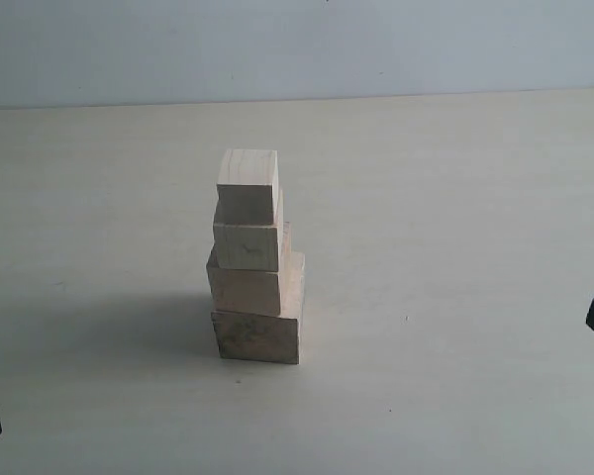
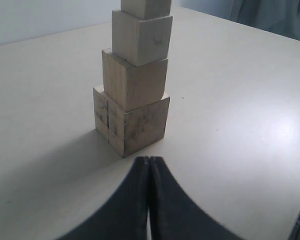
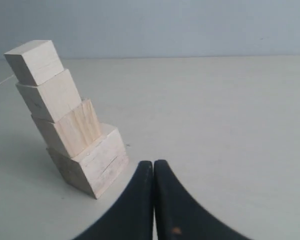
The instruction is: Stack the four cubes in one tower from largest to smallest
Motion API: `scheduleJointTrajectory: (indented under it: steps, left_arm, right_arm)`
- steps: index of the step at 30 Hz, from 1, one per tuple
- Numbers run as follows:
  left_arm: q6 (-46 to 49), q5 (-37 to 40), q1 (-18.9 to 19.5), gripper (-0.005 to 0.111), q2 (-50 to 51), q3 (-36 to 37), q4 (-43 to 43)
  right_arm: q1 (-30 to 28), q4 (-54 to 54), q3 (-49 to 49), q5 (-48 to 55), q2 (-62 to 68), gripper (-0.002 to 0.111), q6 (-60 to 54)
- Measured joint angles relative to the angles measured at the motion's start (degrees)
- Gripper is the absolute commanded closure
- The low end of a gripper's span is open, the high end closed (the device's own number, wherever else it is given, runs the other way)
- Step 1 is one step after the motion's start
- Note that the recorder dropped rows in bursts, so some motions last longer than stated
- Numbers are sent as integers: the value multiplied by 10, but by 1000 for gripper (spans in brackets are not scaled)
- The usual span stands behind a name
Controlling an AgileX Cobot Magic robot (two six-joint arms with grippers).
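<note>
So the tower (image 1: pixel 252 259) is standing upright roughly mid-counter in the exterior view, all four pale wooden cubes sitting in one column. The largest cube (image 1: pixel 257 336) is resting flat on the counter (image 1: pixel 455 198) at the bottom. Its front face is looking darker and a bit scuffed, and a dark vertical mark is showing on it in the left wrist view. The second cube (image 1: pixel 246 289) is sitting on that, then the third cube (image 1: pixel 247 244), with the smallest cube (image 1: pixel 247 186) capping it off. They aren't lining up dead centre. In the exterior view each one is sitting shoved toward the left, so a narrow ledge is showing on the right of each step. Nothing is touching the stack. A soft shadow (image 1: pixel 129 327) is falling on the counter to the tower's left.

The left tool (image 2: pixel 149 161) is pointing at the largest cube and staying clear of it, its black fingers pressing together with nothing between them. The right tool (image 3: pixel 153 163) is doing the same from the other side, pinched tight and empty. In the exterior view both are only peeking in at the frame edges, well apart from the tower. A plain pale wall (image 1: pixel 297 40) is running behind the counter.
</note>
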Motion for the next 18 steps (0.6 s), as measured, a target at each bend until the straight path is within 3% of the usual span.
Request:
scheduleJointTrajectory:
  steps: [6, 9, 18]
  left_arm:
    - [0, 0, 0, 107, 0, 0, 0]
    - [0, 0, 0, 107, 0, 0, 0]
    - [0, 0, 0, 107, 0, 0, 0]
  right_arm:
    - [-51, 52, 32, 71, -84, 108, -40]
    - [-53, 69, 36, 115, -86, 108, -41]
    - [-53, 74, 36, 120, -86, 108, -41]
